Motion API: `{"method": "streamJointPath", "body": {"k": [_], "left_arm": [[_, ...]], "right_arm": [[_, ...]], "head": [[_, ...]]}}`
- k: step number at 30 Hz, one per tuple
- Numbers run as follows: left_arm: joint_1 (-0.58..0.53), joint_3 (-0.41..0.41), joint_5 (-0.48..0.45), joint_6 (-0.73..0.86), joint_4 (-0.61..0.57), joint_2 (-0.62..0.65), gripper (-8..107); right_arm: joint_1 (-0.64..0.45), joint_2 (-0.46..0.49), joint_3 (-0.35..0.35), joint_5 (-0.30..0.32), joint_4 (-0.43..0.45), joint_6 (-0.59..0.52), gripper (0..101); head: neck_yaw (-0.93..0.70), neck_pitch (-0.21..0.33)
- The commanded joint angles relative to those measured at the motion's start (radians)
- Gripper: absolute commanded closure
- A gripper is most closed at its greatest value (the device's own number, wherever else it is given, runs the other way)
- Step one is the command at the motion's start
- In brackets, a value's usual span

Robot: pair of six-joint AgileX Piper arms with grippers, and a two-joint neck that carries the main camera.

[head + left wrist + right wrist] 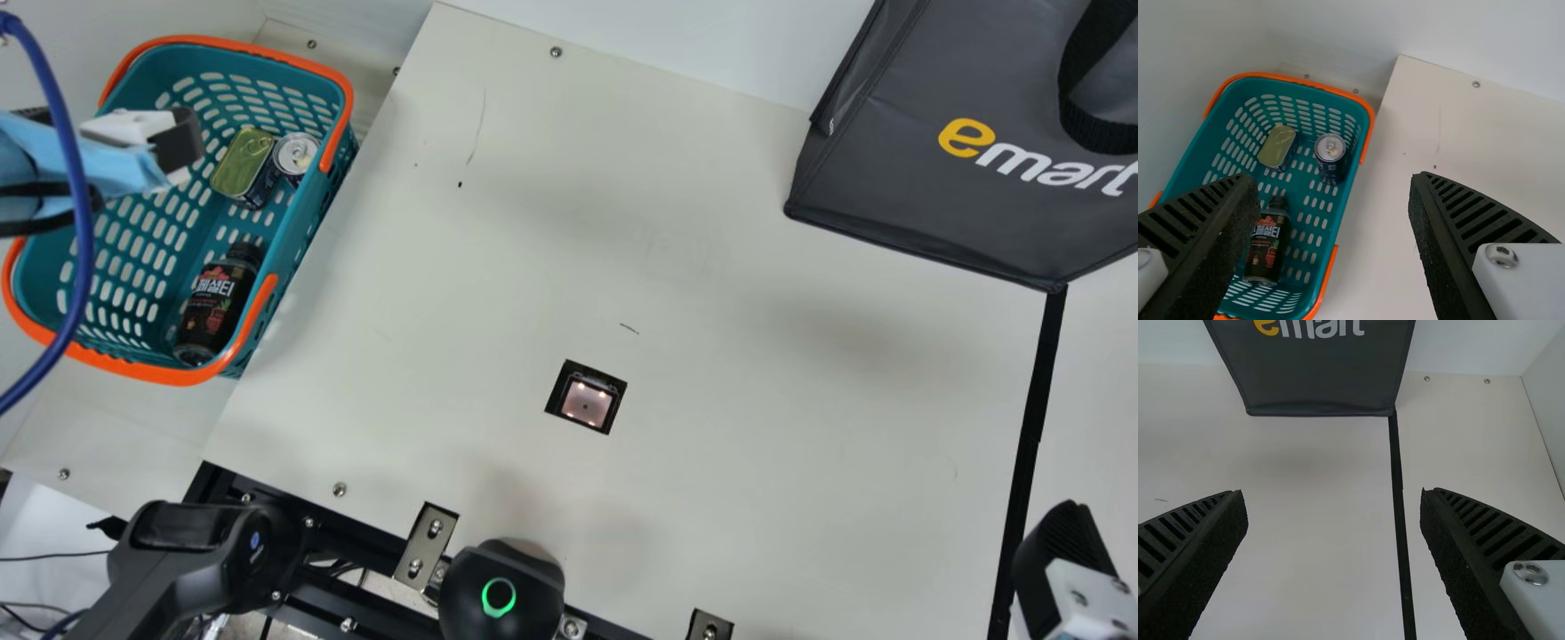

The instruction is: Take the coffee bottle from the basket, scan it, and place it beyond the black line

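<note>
Coffee bottle (218,298) on its side in the basket (160,371), label facing up, by the near end and close to the long wall that borders the worktop (756,427); its cap points toward the end with the two cans. It looks like a stiff, smooth-sided bottle full of dark drink, so I'd expect it to be fairly heavy for its size, slippery on the label, and breakable if it's glass. The body just about its middle seems the best hold, one finger down each long side; the cap is narrow and would let the weight swing. The nearby wall may crowd the finger on that side.

The left gripper (1335,181) holds nothing, its fingers wide apart. The bottle is below it and well apart, nearer one finger's side than midway, so the gripper likely needs centring before going down. The right gripper (1333,496), also open and empty, is over by the black line (1399,513).
</note>
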State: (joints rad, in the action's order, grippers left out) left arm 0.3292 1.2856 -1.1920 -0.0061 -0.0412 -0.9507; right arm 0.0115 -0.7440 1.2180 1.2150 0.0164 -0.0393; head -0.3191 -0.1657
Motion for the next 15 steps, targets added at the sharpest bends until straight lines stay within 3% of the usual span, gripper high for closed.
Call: {"method": "streamJointPath", "body": {"k": [1,15], "left_arm": [[0.086,-0.003,0.005,0.040,-0.031,-0.012,9],[0.393,-0.008,0.040,0.249,-0.188,-0.112,9]], "right_arm": [[0.000,0.000,0.000,0.000,0.000,0.000,10],[0.000,0.000,0.000,-0.001,0.000,0.000,10]], "head": [[-0.002,0.027],[-0.002,0.027]]}}
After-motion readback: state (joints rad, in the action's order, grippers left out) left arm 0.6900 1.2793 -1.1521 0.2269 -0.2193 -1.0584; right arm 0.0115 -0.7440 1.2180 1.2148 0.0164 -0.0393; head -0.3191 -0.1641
